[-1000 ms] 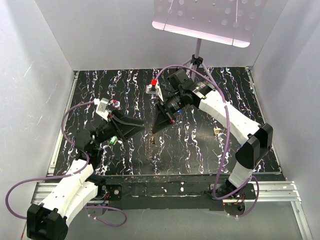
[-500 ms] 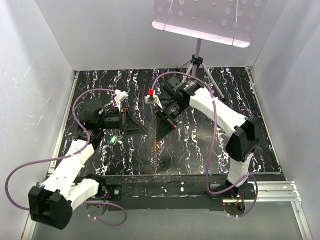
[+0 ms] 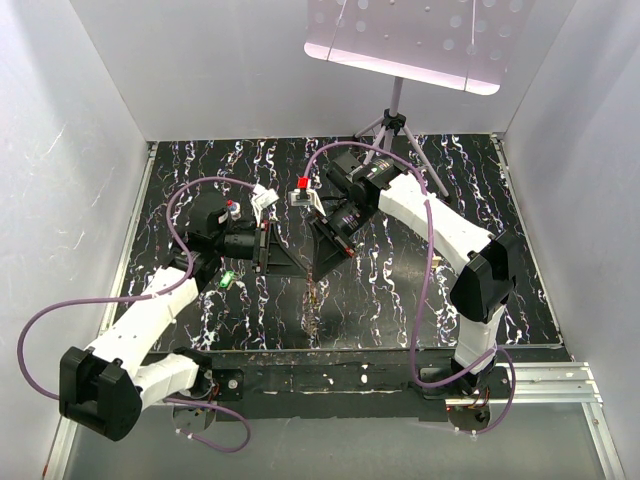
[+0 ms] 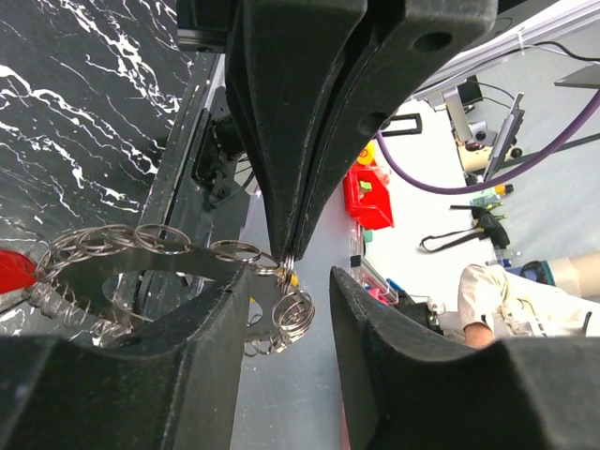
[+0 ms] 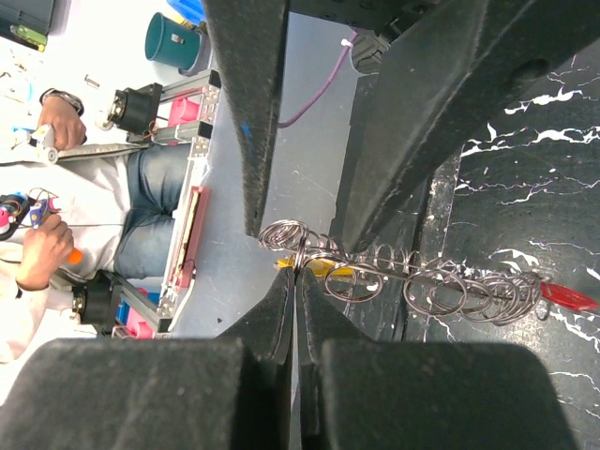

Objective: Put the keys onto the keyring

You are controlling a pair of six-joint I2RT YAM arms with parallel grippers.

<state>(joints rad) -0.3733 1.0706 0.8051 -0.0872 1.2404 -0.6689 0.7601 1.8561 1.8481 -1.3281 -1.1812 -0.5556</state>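
My right gripper (image 5: 296, 272) (image 3: 319, 274) is shut on a small metal split ring at one end of the keyring (image 5: 441, 286), which shows edge-on as a flat strip lined with wire rings, held above the mat. A yellow key (image 5: 328, 269) hangs at the pinched end and a red key (image 5: 562, 296) at the far end. My left gripper (image 4: 289, 281) (image 3: 298, 266) is open, with its fingers on either side of that same end of the keyring (image 4: 141, 246); the red key (image 4: 14, 267) shows there too. A green key (image 3: 226, 281) lies on the mat under the left arm.
A grey tripod stand (image 3: 395, 125) with a light panel (image 3: 405, 40) stands at the back right. White walls close in the black marbled mat (image 3: 500, 290) on three sides. A metal rail (image 3: 560, 375) runs along the near edge.
My left arm has swung right and forward, bringing its open fingers up to the keyring. My right arm shifted slightly at first, then stayed still, holding the ring.
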